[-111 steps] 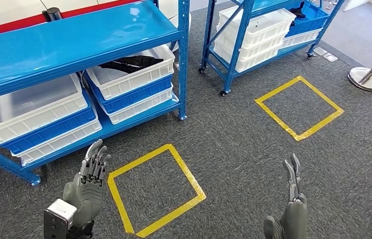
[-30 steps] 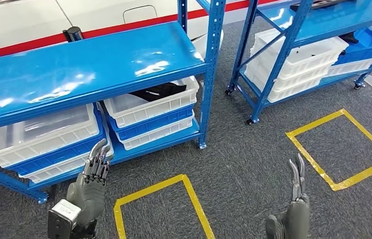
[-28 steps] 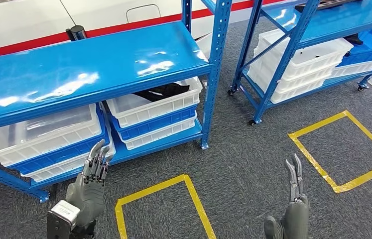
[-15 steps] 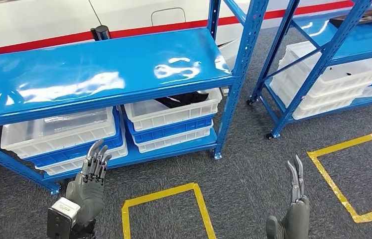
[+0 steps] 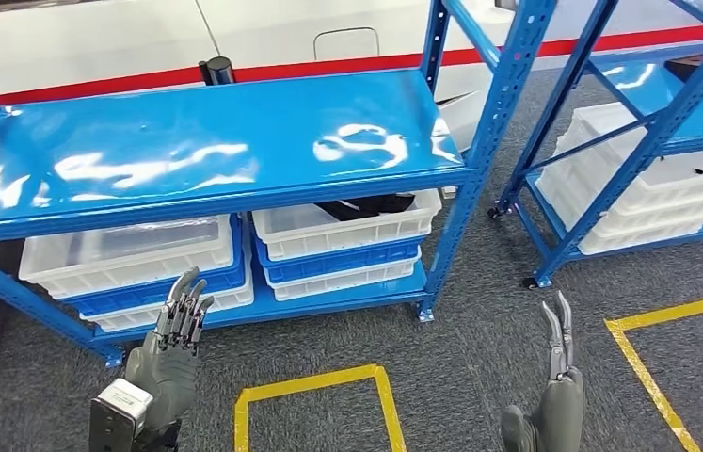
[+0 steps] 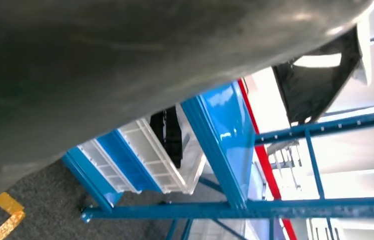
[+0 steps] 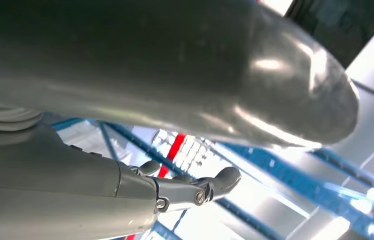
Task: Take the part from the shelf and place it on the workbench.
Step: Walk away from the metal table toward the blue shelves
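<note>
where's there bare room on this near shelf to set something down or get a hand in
The blue top deck is bare from post to post. Below it is crowded: stacked white and blue bins fill the lower level, the right stack's top bin holding a black part. The hands hold nothing.

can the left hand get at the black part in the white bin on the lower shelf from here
Probably not yet. The left hand hovers empty near the shelf's front edge, before the neighbouring bins, while the black part lies in the white bin further right, tucked under the blue upper shelf.
</note>
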